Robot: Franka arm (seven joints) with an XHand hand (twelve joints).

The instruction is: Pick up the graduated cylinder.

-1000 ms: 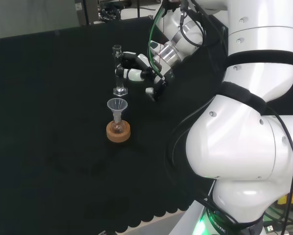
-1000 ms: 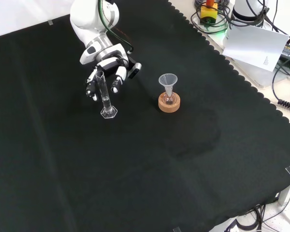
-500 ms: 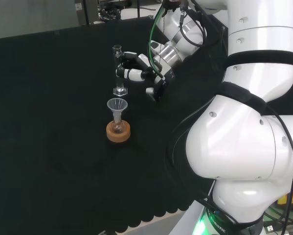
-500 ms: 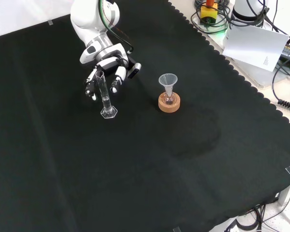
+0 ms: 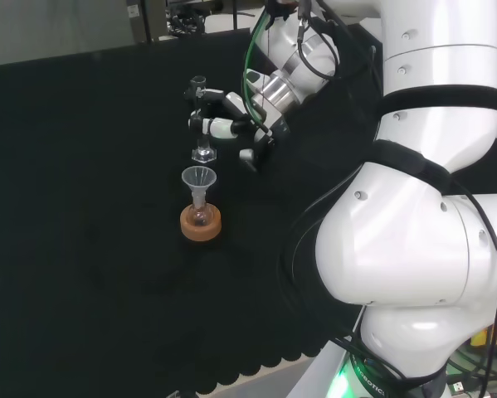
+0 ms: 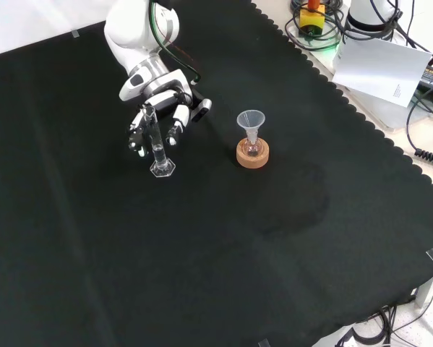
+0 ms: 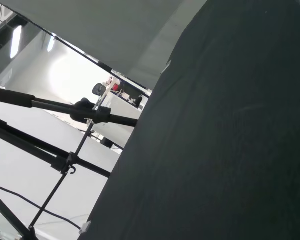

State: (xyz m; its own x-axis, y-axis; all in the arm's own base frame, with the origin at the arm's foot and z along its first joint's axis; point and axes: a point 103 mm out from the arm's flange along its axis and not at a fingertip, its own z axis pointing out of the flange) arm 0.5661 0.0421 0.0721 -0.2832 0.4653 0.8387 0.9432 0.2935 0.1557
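Clear graduated cylinder [image 6: 157,147] upright on the black cloth [image 6: 223,253]

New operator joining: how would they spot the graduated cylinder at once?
On the black cloth, find the robot hand in the front view. The cylinder stands upright at its fingers: a tall clear tube on a flat clear foot. The other glassware, a funnel, sits in a cork ring.
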